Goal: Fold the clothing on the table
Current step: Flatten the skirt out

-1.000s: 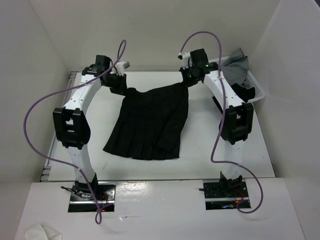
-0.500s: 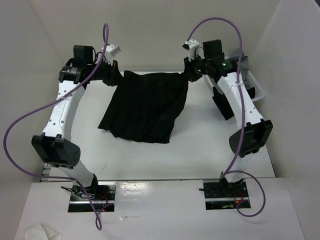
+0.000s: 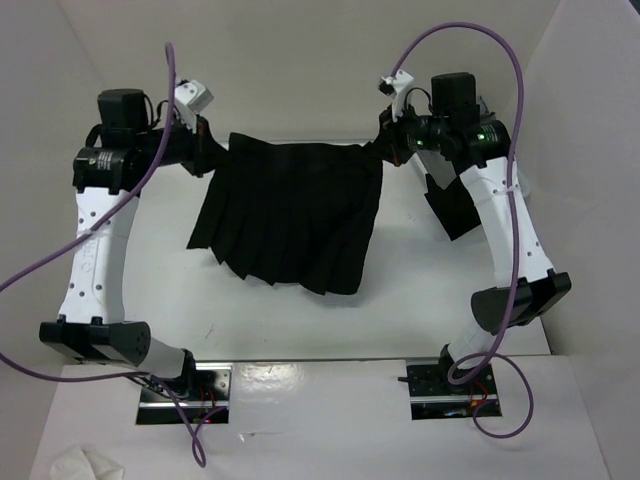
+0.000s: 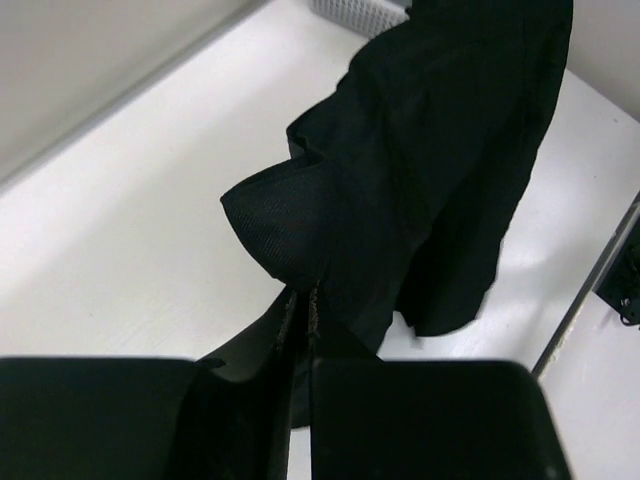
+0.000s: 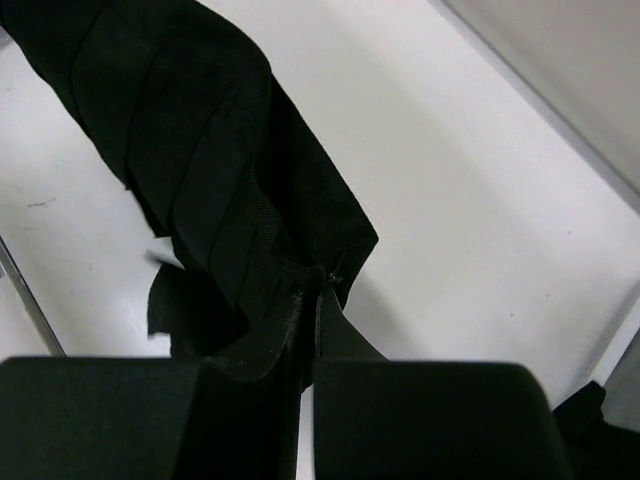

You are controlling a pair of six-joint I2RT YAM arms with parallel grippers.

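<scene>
Left gripper (image 3: 218, 152) and right gripper (image 3: 386, 150) each clamp a waistband corner, skirt (image 3: 295, 215) hanging spread over the table (image 3: 420, 295).

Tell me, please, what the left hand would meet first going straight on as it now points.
The black skirt it grips, bunched just ahead of the left hand; beyond that, probably the table.

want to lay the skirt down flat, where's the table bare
Bare: the table strip between skirt and near edge, and the patch between skirt and left arm. Crowded: the far right corner, where a black garment lies beside the right arm.
</scene>
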